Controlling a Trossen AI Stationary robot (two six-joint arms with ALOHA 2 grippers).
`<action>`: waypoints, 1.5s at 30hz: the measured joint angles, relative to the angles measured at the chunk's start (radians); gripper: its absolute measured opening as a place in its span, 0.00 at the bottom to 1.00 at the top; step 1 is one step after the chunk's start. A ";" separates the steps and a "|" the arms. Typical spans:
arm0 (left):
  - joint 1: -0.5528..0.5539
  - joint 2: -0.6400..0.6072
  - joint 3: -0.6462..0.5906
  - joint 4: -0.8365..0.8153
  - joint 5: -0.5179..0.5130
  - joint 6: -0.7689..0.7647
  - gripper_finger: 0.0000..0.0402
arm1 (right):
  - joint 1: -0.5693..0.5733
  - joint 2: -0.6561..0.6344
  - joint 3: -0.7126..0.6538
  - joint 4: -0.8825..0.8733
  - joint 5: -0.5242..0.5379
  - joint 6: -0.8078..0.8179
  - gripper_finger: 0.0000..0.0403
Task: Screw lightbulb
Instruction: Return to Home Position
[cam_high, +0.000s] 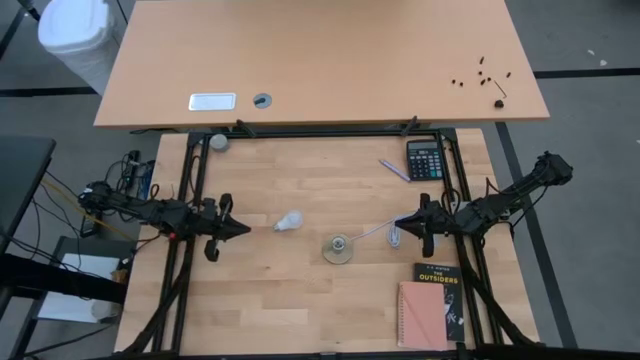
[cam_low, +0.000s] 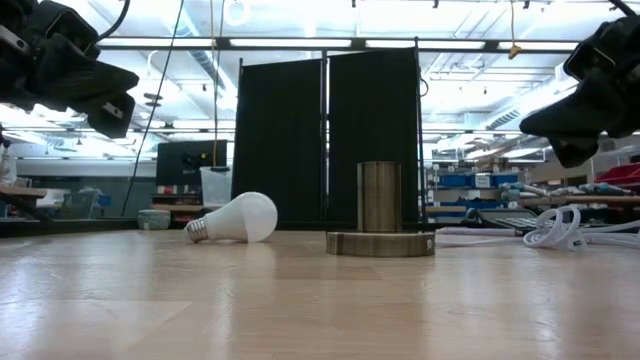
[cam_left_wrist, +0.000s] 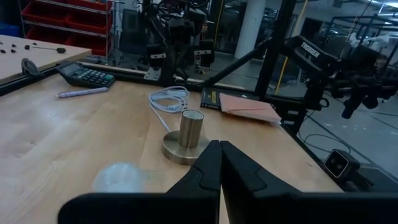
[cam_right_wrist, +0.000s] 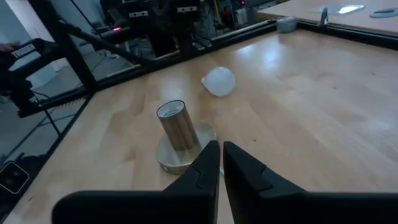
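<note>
Wood table (cam_high: 300, 310) — lightbulb (cam_high: 289, 221) on side near socket (cam_high: 339, 248); book (cam_high: 440, 281) reads "OUTSIDERS"; left pincer (cam_high: 244, 229), right pincer (cam_high: 398, 222) both closed.

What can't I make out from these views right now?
- Lightbulb thread condition: too small in the high and low views, blurred in the left wrist view, hidden behind its own globe in the right wrist view.
- Socket interior: the low view shows only its wall; the right wrist view shows the mouth, nothing deeper.
- Dark bits on the far desk: too small to name in the high view.
</note>
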 joint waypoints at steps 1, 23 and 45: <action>0.000 0.000 0.000 0.004 -0.002 0.000 0.03 | 0.000 0.000 0.000 -0.001 0.000 0.000 0.07; 0.000 0.001 0.000 0.023 -0.002 0.000 0.03 | 0.000 0.000 0.000 -0.001 0.001 0.000 0.07; 0.000 0.001 0.000 0.023 -0.002 0.000 0.03 | 0.000 0.001 0.000 -0.001 0.001 0.000 0.06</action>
